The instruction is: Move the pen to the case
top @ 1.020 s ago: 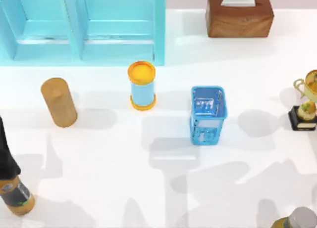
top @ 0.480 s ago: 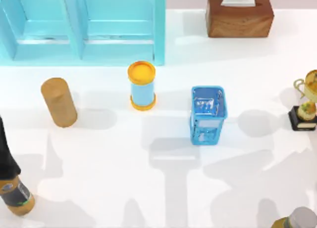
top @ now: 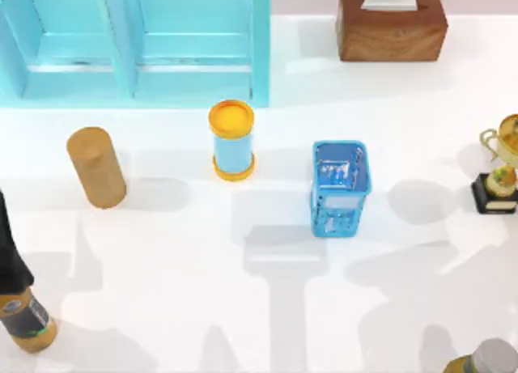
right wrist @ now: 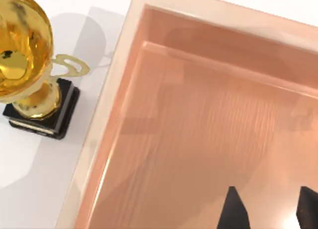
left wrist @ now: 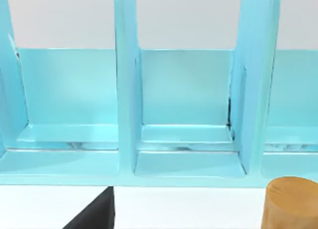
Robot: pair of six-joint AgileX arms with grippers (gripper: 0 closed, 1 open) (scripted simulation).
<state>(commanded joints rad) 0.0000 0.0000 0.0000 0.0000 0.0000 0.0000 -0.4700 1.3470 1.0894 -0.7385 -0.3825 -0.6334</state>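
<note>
While the arm shadow on the desk [top: 162,308] slides rightward from a second ago, nothing else moves: one blue basket [top: 341,187], one trophy [top: 498,175], one wooden cylinder [top: 95,167]. The right gripper [right wrist: 268,211] hangs released, empty, over the one case [right wrist: 198,114], just beside the trophy.

Overhead table view; both wrist views close, only the right showing trophy [top: 500,175] [right wrist: 30,65]

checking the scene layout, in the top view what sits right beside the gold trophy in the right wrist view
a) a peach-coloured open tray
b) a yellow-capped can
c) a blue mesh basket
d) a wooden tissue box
a: in the right wrist view the gold trophy on its black base stands just outside the rim of a peach-coloured tray, with the right gripper fingertips hanging over the tray's floor.
</note>
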